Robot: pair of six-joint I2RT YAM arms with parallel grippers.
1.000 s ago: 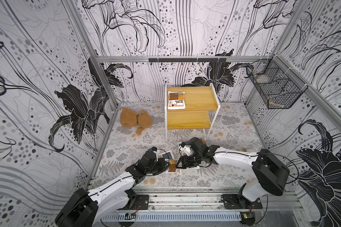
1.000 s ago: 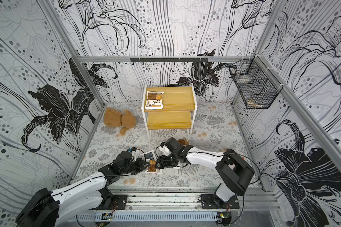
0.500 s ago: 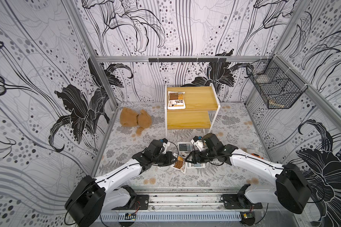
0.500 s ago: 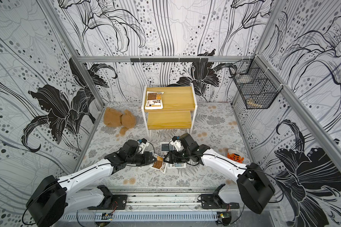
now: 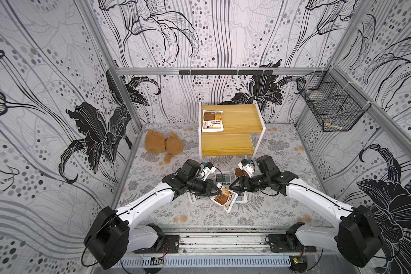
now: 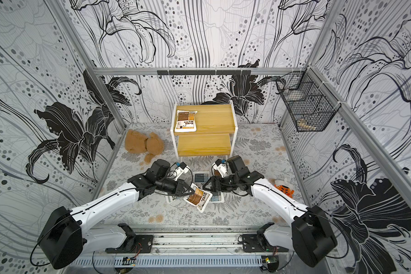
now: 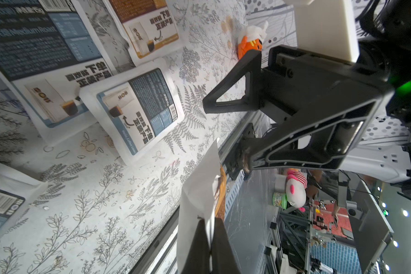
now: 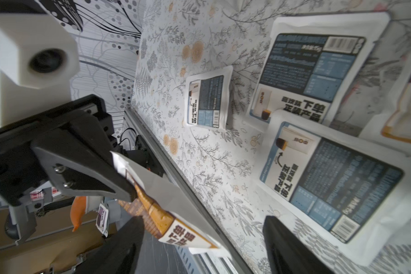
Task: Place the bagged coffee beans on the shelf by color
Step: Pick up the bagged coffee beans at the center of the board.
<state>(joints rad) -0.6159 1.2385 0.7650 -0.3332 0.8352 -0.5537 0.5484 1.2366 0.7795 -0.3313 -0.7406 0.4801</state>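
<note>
At six o'clock of the shelf (image 5: 241, 118), left pincer (image 5: 219, 189) pinches a brown pouch (image 5: 225, 198) by its edge; right pincer (image 5: 233, 187) gapes, empty. I should lift slowly, landing it three o'clock of the shelved brown pouch (image 5: 212, 121).

Twin high overviews; close opposed wrist views, both onto brown-orange pouch (image 8: 166, 204).

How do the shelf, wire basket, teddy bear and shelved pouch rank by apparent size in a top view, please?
Largest: shelf and wire basket, too alike to rank.
Then: teddy bear.
Smallest: pouch on the shelf.
</note>
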